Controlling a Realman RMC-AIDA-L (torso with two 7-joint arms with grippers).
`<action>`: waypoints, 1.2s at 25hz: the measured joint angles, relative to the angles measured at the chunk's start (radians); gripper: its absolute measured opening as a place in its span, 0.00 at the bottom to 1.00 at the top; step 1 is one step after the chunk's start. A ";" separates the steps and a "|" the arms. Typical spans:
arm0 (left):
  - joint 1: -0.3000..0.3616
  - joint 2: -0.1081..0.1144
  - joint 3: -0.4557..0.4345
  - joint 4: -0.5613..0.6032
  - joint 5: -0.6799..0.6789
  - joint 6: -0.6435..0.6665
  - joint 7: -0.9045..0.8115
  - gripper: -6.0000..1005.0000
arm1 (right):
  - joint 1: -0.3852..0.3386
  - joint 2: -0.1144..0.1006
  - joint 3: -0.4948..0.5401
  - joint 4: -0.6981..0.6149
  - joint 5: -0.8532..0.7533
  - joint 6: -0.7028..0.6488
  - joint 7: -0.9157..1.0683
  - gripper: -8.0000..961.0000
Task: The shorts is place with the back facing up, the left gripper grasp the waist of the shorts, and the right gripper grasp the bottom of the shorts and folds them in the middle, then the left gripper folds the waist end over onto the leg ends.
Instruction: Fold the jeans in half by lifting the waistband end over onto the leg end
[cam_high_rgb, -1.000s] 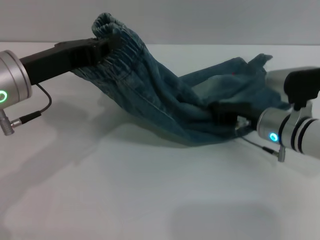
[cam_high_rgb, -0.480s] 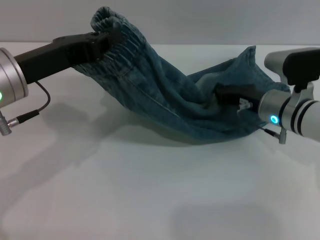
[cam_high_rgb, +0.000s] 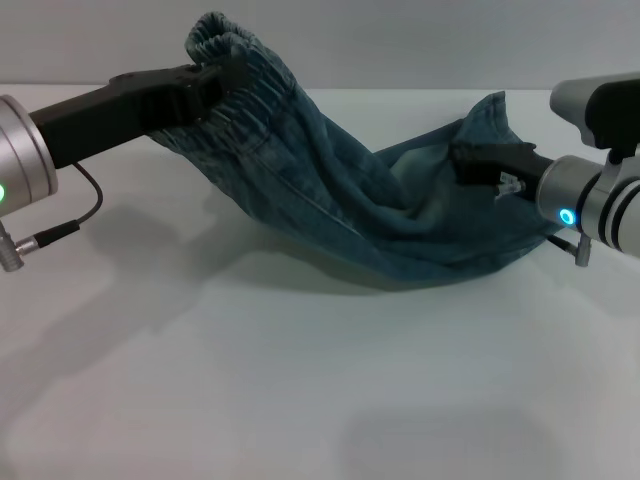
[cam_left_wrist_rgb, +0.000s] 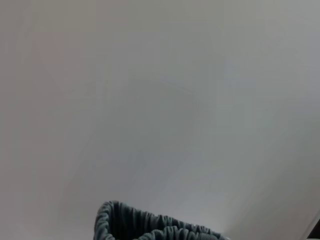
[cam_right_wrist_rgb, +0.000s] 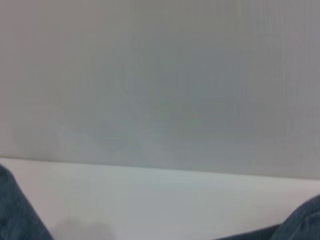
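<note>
Blue denim shorts hang slung between my two grippers above the white table. At the upper left, my left gripper is shut on the elastic waist, holding it raised. My right gripper on the right is shut on the leg end, also lifted. The middle of the shorts sags down and touches the table. The gathered waistband shows in the left wrist view. In the right wrist view only denim edges show against the table and wall.
A grey wall stands behind the table's far edge. A thin cable loops under my left arm. The table's near half is bare white surface.
My right gripper has lifted the leg end up and to the right. The left gripper has held the waist almost still.
</note>
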 joint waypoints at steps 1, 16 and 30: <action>0.000 0.000 0.000 0.000 0.000 0.000 0.000 0.09 | -0.011 0.003 -0.004 0.000 0.000 0.012 0.000 0.07; -0.001 -0.001 -0.001 -0.001 0.000 0.000 0.001 0.08 | -0.055 0.026 -0.127 0.008 0.016 0.097 0.006 0.07; 0.012 -0.002 0.007 -0.002 -0.004 -0.009 0.002 0.08 | 0.023 0.002 0.010 -0.003 0.013 0.024 -0.055 0.08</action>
